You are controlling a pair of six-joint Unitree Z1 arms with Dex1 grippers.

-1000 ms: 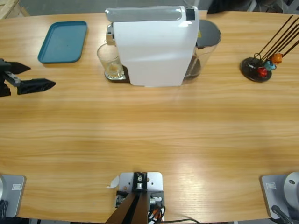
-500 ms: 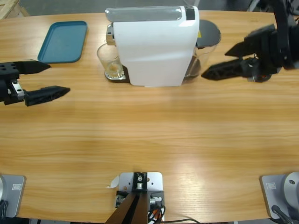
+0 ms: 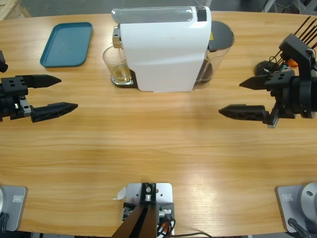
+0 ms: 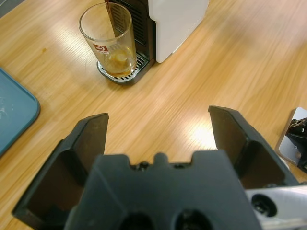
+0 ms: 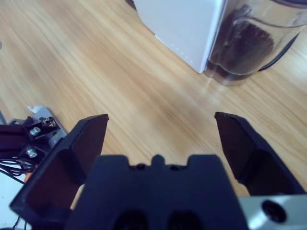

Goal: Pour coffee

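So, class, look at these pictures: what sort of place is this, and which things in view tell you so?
Probably a coffee station set up for a robot demonstration. A white capsule coffee machine stands on a long wooden table, a glass tumbler with a little coffee sits on its drip tray, and a capsule stand holds capsules.

Bright, even light from overhead, with soft glare patches on the surface (strongest near the middle). Faint shadows only. Blurred close up in both wrist views.

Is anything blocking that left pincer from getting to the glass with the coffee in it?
Nothing visible. The left pincer is open over bare table, and only bare wood lies between it and the glass on the machine's drip tray. The blue tray lies off to the side.
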